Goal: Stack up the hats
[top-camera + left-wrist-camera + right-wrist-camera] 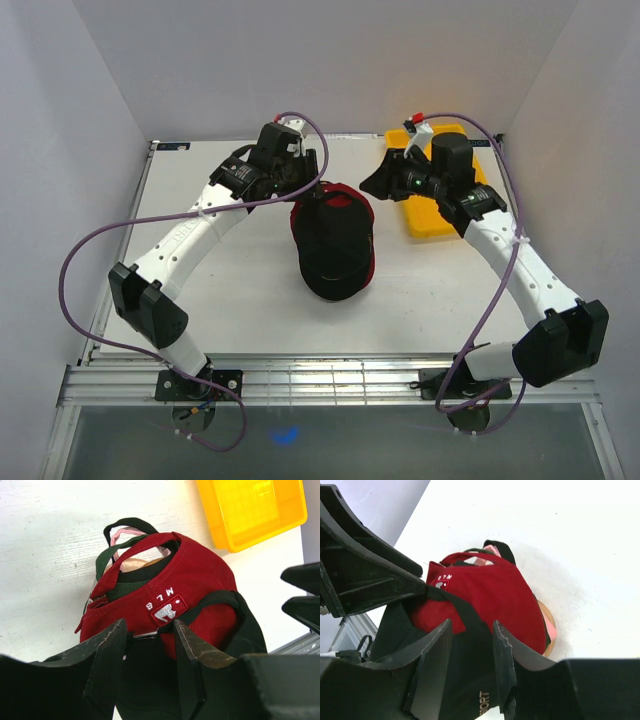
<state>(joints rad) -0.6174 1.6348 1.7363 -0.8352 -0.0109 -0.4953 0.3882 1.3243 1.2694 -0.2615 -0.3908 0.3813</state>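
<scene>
White desk [220,290], white walls all round, and mid-frame sits the pile: black cap [335,250] on top of the red cap [195,575], with green [107,560] and pink [127,532] straps peeking out beneath. Left end effector [149,630] hangs at the pile's upper-left edge, fingers apart, straddling the black cap's rear and not pinching it. Right end effector [471,627] hovers at the upper right, fingers spread too. Looks like the black cap is seated. The yellow tray [430,215] sits upper right.
</scene>
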